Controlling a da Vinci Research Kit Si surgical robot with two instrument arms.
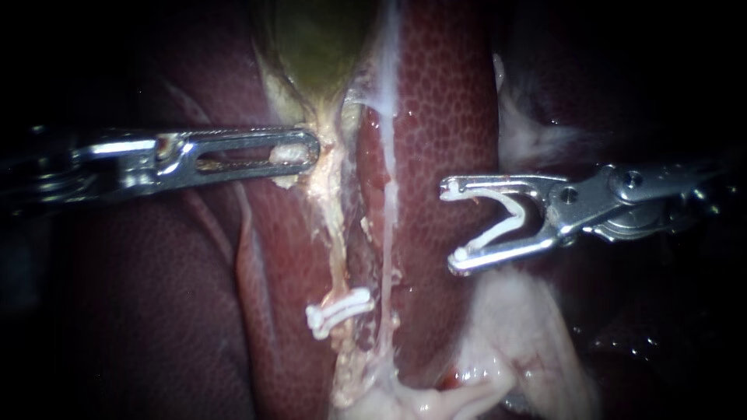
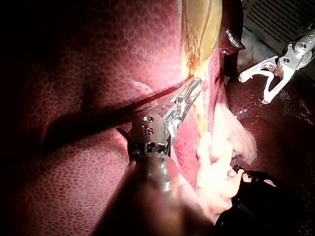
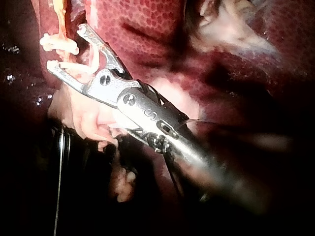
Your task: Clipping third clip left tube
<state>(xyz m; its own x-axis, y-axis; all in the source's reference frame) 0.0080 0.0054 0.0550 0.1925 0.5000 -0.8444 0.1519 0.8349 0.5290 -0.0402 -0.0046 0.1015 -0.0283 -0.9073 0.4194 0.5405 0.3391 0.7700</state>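
Pale stringy left tube (image 1: pixel 336 233), stretched over dark red liver (image 1: pixel 443 117) by the left instrument (image 1: pixel 311 149), jaws clamped on its top, awaits the right instrument (image 1: pixel 455 227), gripping a spread white plastic clip (image 1: pixel 510 218) nearby, which should straddle it fully before squeezing.

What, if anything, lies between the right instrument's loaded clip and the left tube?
The thinner right tube runs between them, alongside the left tube. The right instrument, carrying its open clip, sits over the liver beyond it. The left instrument holds pale tissue below the gallbladder, clear of that path.
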